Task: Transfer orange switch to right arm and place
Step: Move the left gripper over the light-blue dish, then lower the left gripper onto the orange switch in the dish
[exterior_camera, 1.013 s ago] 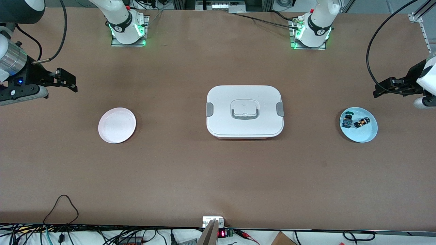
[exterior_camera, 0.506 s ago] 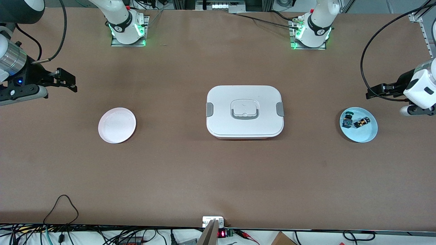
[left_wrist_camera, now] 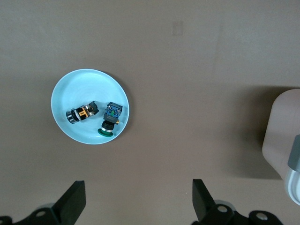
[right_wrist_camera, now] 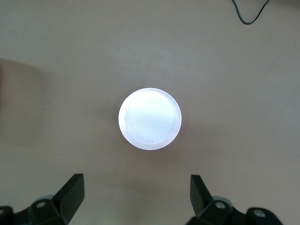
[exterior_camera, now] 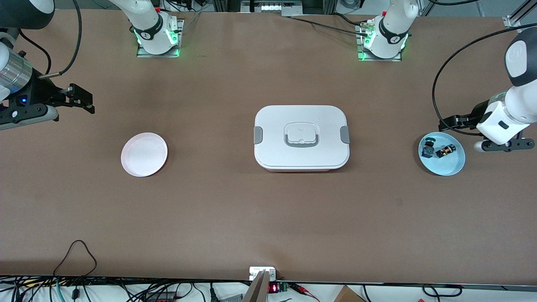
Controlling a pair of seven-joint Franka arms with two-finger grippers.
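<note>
Two switches, the orange switch (exterior_camera: 445,150) and a green-capped switch (exterior_camera: 428,147), are seen side by side on the light blue plate (exterior_camera: 451,167) toward the left arm's end of the desk, with the left pincer (exterior_camera: 448,123) spread apart above the plate's edge, while the right pincer (exterior_camera: 86,102) waits spread apart above bare desk near the pink plate (exterior_camera: 144,154).

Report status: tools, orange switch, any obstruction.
Left tool open, over table beside blue dish. Right tool open, waiting by pink dish. Orange switch in blue dish beside green switch. Nothing blocking.
</note>
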